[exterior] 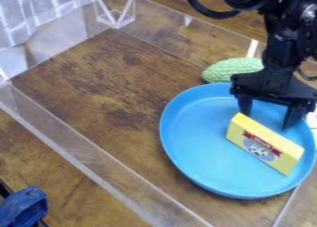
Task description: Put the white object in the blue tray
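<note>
Over the blue tray (198,147) the gripper (272,113) stands spread; white object just visible at the right edge.
</note>
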`<state>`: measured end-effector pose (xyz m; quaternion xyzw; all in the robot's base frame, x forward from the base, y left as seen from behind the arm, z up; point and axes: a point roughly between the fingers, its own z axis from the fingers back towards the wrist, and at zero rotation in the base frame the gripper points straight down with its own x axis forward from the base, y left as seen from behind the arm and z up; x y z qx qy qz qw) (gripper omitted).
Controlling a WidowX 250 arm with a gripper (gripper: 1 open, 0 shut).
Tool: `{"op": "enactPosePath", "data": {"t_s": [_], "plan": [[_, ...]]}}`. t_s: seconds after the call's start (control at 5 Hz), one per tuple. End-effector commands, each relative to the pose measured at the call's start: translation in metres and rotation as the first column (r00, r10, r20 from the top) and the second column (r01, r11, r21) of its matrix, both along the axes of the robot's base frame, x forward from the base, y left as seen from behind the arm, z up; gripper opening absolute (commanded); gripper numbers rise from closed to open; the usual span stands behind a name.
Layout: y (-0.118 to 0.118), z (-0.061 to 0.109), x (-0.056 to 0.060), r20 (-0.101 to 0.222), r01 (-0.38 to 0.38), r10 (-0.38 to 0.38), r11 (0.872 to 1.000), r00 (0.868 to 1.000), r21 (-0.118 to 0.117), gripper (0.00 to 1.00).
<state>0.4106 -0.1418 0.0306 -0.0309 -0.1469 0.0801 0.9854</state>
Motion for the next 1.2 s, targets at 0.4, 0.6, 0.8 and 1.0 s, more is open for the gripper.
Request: {"op": "enactPosePath", "data": {"t_s": [0.4,0.6,0.8,1.0], "plan": [[0.023,0.029,-0.003,-0.012,-0.061,0.061,0.998,0.998,0.012,1.00],[0.020,0.029,-0.005,-0.014,-0.114,0.114,0.993,0.993,0.015,1.00],[0.016,0.025,-0.011,-0.015,-0.115,0.115,0.993,0.993,0.016,1.00],[0.011,0.020,-0.018,-0.015,-0.116,0.116,0.993,0.993,0.015,1.00]]}}
